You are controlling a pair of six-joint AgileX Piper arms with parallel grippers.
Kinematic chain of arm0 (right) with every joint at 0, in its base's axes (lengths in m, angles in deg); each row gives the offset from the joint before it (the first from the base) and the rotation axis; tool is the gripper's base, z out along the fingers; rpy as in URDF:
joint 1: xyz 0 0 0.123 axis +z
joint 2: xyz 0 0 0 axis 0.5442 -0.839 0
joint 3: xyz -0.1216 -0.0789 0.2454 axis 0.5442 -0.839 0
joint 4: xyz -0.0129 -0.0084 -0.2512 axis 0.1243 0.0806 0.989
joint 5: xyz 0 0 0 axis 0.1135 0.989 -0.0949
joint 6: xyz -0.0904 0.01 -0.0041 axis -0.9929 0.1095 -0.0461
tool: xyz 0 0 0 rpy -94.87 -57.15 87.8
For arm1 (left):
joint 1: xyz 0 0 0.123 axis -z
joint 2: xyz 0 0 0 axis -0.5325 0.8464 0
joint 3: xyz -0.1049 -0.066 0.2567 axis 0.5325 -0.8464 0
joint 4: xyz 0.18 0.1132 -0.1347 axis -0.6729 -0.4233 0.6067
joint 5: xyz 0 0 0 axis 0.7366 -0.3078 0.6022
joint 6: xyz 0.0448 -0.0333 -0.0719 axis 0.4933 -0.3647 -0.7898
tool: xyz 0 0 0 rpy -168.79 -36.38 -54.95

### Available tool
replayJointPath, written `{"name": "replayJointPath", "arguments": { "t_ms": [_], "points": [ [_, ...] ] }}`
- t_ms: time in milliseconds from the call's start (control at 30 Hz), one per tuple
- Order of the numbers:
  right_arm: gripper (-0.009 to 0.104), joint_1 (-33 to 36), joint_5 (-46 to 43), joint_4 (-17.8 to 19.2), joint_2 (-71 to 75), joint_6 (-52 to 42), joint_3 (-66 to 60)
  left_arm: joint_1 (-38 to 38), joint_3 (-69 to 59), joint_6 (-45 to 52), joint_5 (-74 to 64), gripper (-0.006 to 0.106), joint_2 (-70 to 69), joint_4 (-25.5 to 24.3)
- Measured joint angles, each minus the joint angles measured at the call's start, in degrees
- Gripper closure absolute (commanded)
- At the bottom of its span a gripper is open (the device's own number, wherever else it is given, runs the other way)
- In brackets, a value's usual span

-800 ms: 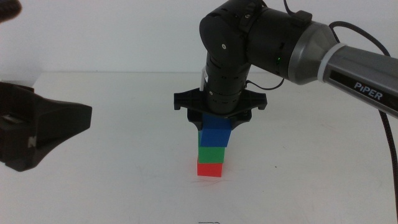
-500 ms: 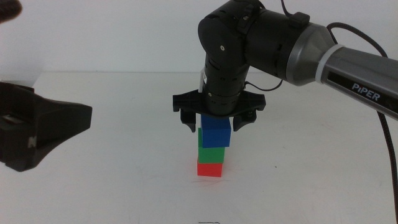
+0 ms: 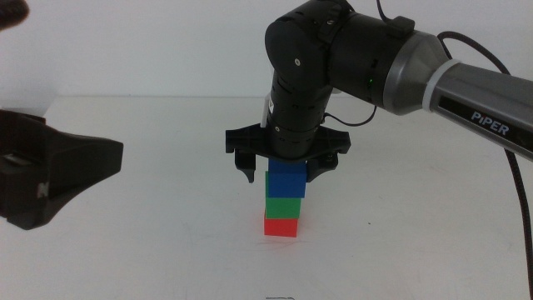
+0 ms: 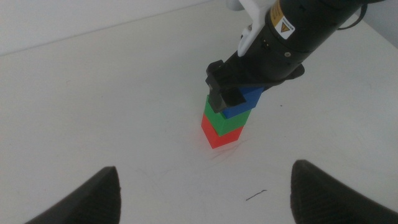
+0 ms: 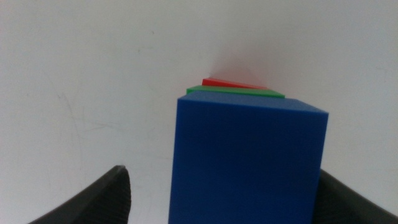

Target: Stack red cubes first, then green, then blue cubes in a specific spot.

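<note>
Three cubes stand stacked on the white counter (image 3: pixel 166 250): red cube (image 3: pixel 281 226) at the bottom, green cube (image 3: pixel 283 206) on it, blue cube (image 3: pixel 286 179) on top. The right gripper (image 3: pixel 283 171) hovers over the blue cube, jaws spread, one against its side. The left gripper (image 4: pixel 202 190) waits aside, jaws spread.

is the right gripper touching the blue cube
Touching. In the right wrist view, white table shows between the blue cube and one open jaw; the middle view shows the other jaw against it.
</note>
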Motion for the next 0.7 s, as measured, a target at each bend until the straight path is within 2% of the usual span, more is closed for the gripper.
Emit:
{"name": "replayJointPath", "arguments": {
  "t_ms": [367,700],
  "points": [
    [0.025,-0.42,0.00,0.18,2.07,-2.98,-0.11,0.00,0.00,0.00,0.00,0.007,0.00,0.00],
    [0.025,-8.00,0.18,1.75,16.81,-9.66,-2.15,0.00,0.00,0.00,0.00,0.007,0.00,0.00]
  ]
}}
